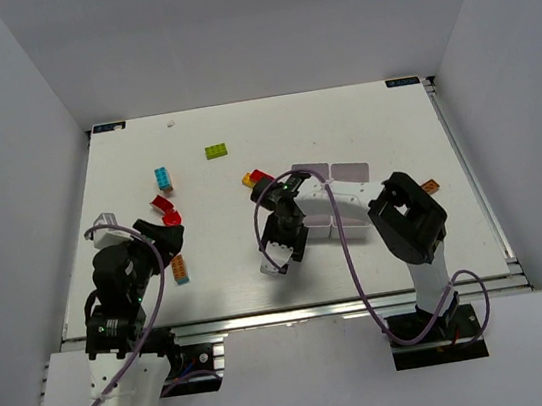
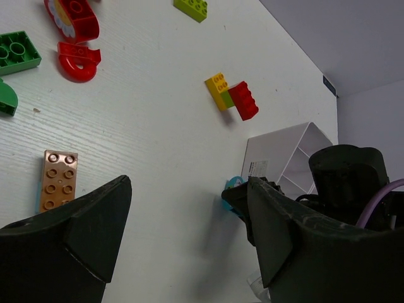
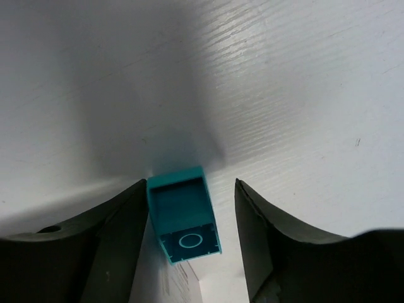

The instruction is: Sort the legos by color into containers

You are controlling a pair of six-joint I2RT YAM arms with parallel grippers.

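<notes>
A cyan brick (image 3: 183, 218) lies on its side on the white table, hollow underside towards the right wrist camera. My right gripper (image 3: 190, 184) is open around it; the brick rests against the left finger with a gap to the right finger. From above, the right gripper (image 1: 281, 256) points down at the table, left of the white containers (image 1: 336, 199). My left gripper (image 1: 167, 236) is open and empty above the table (image 2: 189, 189). An orange brick (image 2: 60, 180) lies just beyond its left finger. The cyan brick (image 2: 235, 186) also shows in the left wrist view.
Loose on the table: a lime green brick (image 1: 215, 151), a cyan-and-orange stack (image 1: 163, 180), red pieces (image 1: 166, 210), a yellow and red cluster (image 1: 255, 178), a green brick (image 2: 17, 53), and an orange brick (image 1: 431, 185) right of the containers.
</notes>
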